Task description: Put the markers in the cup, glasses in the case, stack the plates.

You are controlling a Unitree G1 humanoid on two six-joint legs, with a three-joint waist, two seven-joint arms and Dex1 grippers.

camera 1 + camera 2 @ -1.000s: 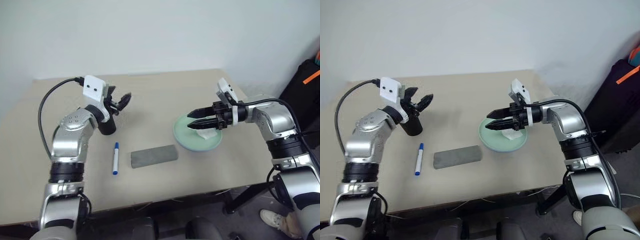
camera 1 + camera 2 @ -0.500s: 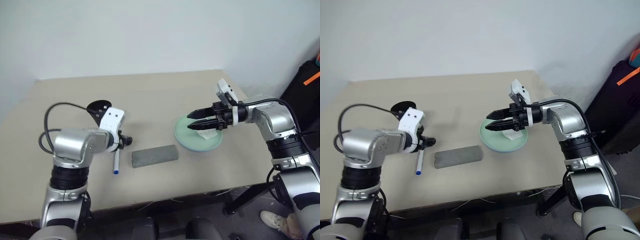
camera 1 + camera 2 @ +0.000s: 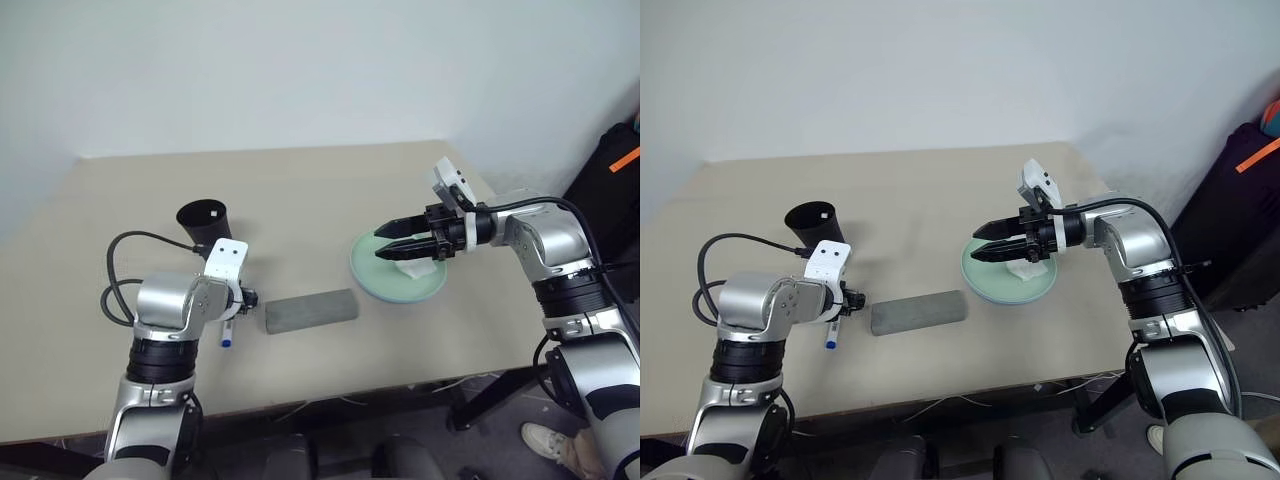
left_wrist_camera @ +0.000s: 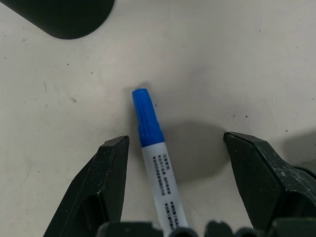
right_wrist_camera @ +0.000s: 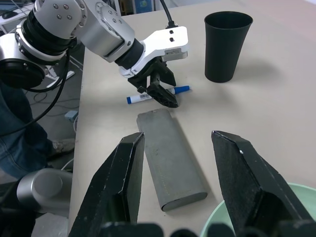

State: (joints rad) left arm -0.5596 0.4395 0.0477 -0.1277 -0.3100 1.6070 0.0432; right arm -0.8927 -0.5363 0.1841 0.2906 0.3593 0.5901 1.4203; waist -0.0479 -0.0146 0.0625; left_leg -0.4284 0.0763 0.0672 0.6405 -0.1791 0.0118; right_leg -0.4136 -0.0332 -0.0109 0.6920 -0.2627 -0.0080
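While the left claw (image 4: 173, 190) stood lowered over the beige table (image 3: 300, 190), its two black fingers (image 4: 106, 182) were spread apart on either side of the blue-capped marker (image 4: 153, 158), which lay flat on the table between them; no contact between fingers and marker could be confirmed. The black cup (image 3: 204, 226) stood upright just beyond that claw, and its contents could not be made out. The grey case (image 3: 311, 310) lay closed on the table just beside the marker, between the left arm and the plate. The right claw (image 3: 383, 243) was held level above the near edge of the mint green plate (image 3: 372, 278), pointing toward the robot's left, with its fingers (image 5: 123, 182) parted and nothing between them. A white crumpled tissue (image 3: 413, 269) rested on that plate beneath the right claw. Whether a second plate lay under the green one could not be determined. A person's blue-clad leg (image 5: 15, 143) appeared at the table's edge in the right wrist view.
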